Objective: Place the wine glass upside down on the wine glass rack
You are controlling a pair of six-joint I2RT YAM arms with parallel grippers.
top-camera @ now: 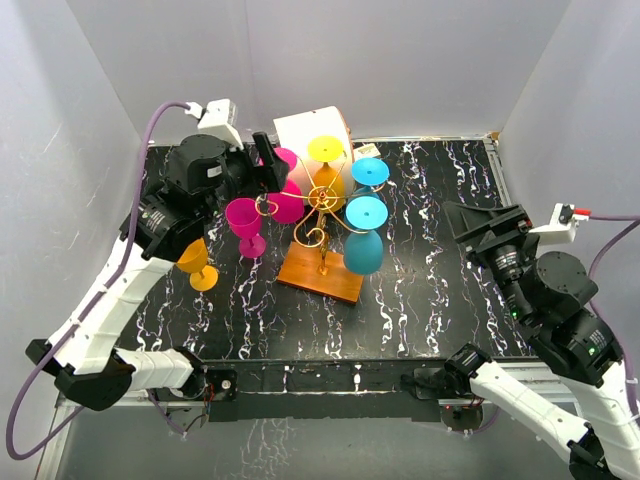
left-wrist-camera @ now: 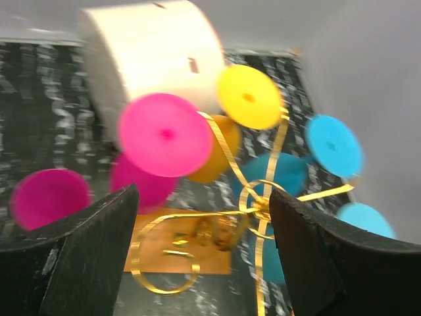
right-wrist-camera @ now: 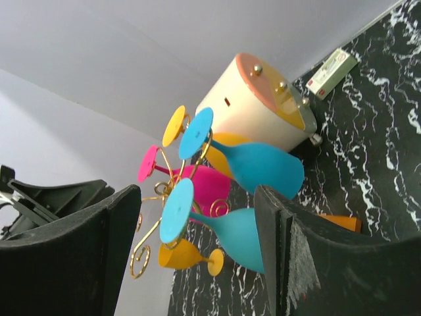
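Two glasses stand upright on the table (top-camera: 430, 300) left of the rack (top-camera: 320, 270): a magenta glass (top-camera: 245, 222) just beside it and an orange glass (top-camera: 197, 264) nearer my left arm. I judge the magenta one is next. My left gripper (top-camera: 265, 150) is spread wide and holds nothing, beside the foot of a pink glass (top-camera: 285, 200) hanging on the rack. The magenta glass lies below it, toward the bases, stem vertical. My right gripper (top-camera: 462, 220) is parted, empty, well apart beyond the rack. Room is tight by the scroll arms and the white box (top-camera: 310, 125) behind.
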